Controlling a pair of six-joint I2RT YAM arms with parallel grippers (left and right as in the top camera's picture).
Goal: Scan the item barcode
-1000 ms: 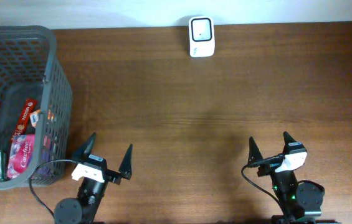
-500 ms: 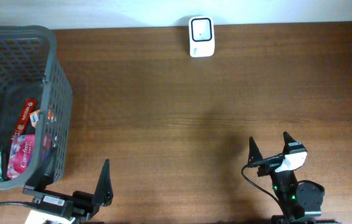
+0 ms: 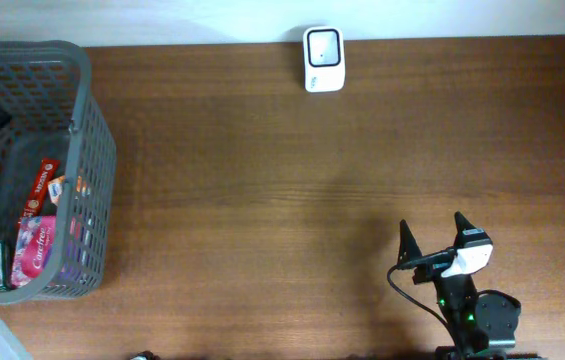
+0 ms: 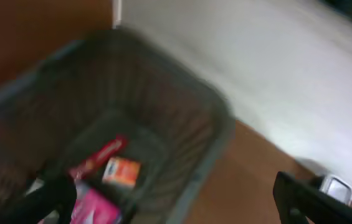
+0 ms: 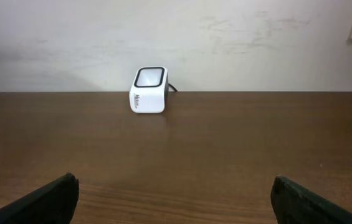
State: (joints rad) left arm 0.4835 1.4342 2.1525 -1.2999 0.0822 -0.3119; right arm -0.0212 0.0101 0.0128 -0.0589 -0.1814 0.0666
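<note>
Lying in the basket [image 3: 88, 120], the red packet [image 3: 40, 187] and pink pouch [image 3: 34, 250] sit well apart from the scanner [image 3: 322, 45]. We see the left gripper [image 4: 171, 200], wide and empty, newly swung above them, likely for a pick. The right gripper [image 3: 431, 226] idles, equally wide.

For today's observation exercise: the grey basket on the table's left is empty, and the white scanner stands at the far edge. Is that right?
No. The grey basket is not empty: it holds a red packet and a pink packet, among others, as the overhead view shows. The white scanner does stand at the far edge.
</note>
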